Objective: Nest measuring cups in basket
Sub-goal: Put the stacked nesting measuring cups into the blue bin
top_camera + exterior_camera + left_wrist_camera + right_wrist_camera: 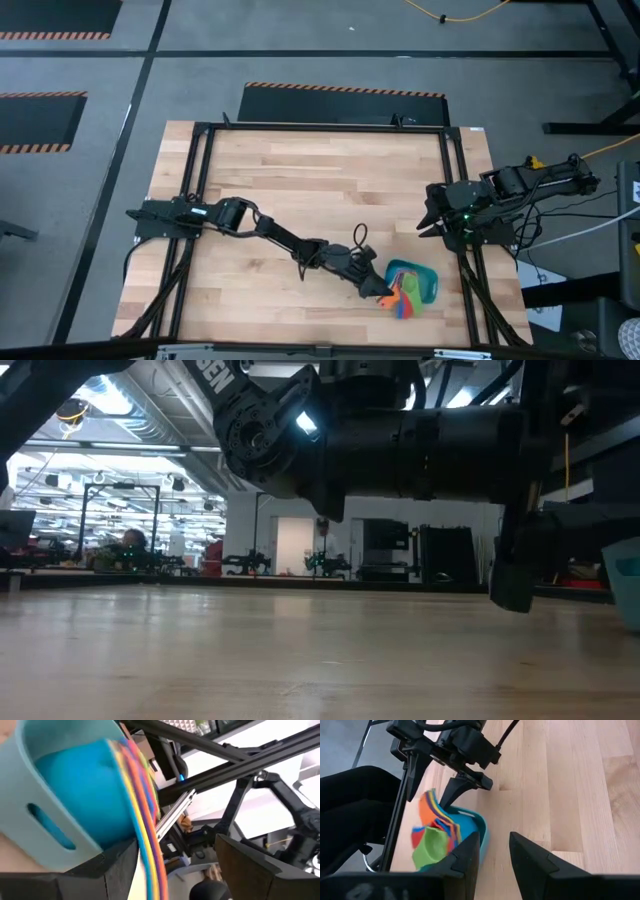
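Now the left gripper [432, 787], jaws spread wide, straddles the fanned flat handles of the nested plastic measuring cups [436, 827] in the shallow teal plastic basket [424, 283], at five o'clock on the table. Releasing seems underway; next, lift clear without snagging the handles. The right gripper [431, 222] waits at three o'clock, fingers narrowly apart, empty.

- A light wooden plank table [300, 190] is framed by dark metal rails.
- The teal basket [428, 279] is set on it near the front right corner.
- The bright measuring cups [402, 298] are stacked in the basket, handles fanned outward.
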Controlling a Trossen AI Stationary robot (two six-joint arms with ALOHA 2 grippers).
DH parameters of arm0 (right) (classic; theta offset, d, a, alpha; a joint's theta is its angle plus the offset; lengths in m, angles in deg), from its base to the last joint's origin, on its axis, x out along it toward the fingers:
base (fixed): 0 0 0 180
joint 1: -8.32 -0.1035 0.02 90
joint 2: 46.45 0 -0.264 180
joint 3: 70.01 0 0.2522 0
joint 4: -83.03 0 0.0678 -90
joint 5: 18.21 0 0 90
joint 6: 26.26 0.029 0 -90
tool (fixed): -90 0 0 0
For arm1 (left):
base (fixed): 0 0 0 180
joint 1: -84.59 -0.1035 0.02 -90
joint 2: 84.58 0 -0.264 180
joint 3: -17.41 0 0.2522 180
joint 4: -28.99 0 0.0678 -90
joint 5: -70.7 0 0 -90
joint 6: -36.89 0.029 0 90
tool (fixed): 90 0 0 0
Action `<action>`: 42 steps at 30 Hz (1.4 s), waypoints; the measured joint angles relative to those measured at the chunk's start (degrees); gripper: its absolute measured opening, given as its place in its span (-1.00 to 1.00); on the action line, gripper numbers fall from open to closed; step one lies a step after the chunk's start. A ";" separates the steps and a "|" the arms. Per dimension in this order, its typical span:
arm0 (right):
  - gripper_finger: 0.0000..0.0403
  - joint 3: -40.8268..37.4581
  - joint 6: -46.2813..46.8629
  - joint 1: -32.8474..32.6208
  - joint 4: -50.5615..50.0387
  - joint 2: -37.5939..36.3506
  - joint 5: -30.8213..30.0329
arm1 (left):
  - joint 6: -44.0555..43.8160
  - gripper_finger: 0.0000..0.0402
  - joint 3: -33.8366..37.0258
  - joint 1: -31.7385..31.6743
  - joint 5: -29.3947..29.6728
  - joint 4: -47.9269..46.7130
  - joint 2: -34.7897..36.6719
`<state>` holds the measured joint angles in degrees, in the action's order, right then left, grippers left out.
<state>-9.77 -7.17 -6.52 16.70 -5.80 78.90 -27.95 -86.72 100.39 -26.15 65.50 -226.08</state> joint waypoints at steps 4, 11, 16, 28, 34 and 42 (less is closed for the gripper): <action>-0.44 0.00 0.00 0.01 0.00 0.00 0.00 | -1.74 0.27 0.00 -0.06 -0.17 0.09 0.00; -0.44 0.00 0.08 0.01 0.02 0.00 0.00 | -2.74 0.27 0.00 -1.19 -1.90 0.89 0.00; -0.44 0.00 0.09 0.01 0.00 0.00 0.02 | -4.17 0.27 0.00 -2.26 -5.25 3.00 0.00; -0.44 0.00 0.00 -0.01 0.00 0.00 0.02 | -5.83 0.27 0.00 -3.49 -6.08 2.98 0.00; -0.44 0.00 0.08 0.00 0.00 0.00 0.00 | -7.06 0.27 0.00 -4.09 -6.19 2.96 0.00; -0.44 0.00 0.02 0.01 0.00 0.00 0.00 | -8.22 0.27 0.00 -5.04 -8.12 3.54 0.00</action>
<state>-9.77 -7.15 -6.51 16.70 -5.80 78.90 -36.17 -86.72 95.35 -34.27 69.04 -226.08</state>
